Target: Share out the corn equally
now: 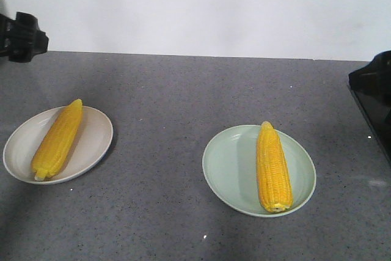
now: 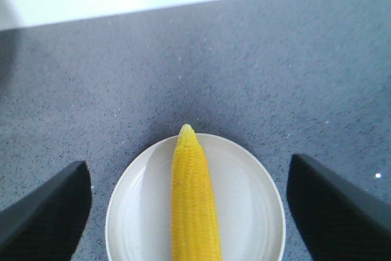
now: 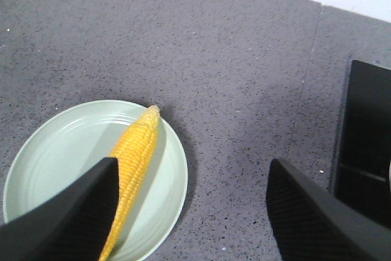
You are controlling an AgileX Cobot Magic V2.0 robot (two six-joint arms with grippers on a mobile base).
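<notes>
Two cobs of corn lie one to a plate. One corn (image 1: 58, 140) rests on the off-white plate (image 1: 91, 142) at the left, its tip pointing away. The other corn (image 1: 273, 168) lies on the pale green plate (image 1: 229, 166) at the right. In the left wrist view my left gripper (image 2: 188, 163) hangs open above the off-white plate (image 2: 247, 203), straddling the corn (image 2: 194, 200) without touching it. My right gripper (image 3: 194, 163) is open and holds nothing; it sits just right of the green plate (image 3: 55, 151), and its left finger covers part of the corn (image 3: 137, 154).
The plates sit on a grey speckled tabletop (image 1: 183, 90) that ends at a white wall behind. A black object (image 1: 374, 102) stands at the right edge, also seen as the black object (image 3: 366, 145) beside my right gripper. A dark arm part (image 1: 21, 36) shows at the upper left.
</notes>
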